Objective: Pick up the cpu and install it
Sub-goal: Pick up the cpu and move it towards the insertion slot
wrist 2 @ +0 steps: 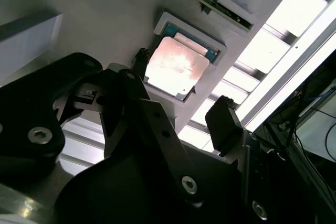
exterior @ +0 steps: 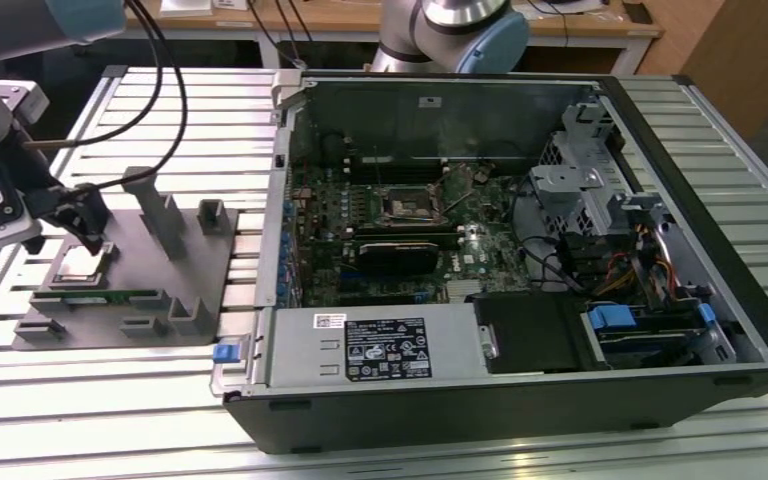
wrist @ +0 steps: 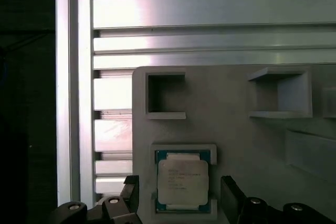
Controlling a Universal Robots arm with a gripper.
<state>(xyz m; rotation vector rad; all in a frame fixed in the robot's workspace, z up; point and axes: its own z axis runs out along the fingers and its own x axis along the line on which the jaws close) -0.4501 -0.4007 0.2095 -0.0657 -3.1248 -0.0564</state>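
Tool (exterior: 71, 232) released, jaws spread either side of the cpu (wrist: 182, 182), apparently not touching it. Cpu lies flat in its recess along an edge of the grey holder tray (wrist: 236, 129), which sits by the worktop (exterior: 91, 400) edge. Risk: the chip is thin, so an off-centre or shallow close could tilt it, wedge it against the recess wall, or let it slip.

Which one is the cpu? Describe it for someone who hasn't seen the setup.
On the exterior view's left, beside the open computer case, lies a grey holder tray. The cpu sits in its framed square recess, between the fingers of the open gripper. It is the only flat silver-white square; the long slot beside it holds a green circuit board, and the other pockets are bare grey.
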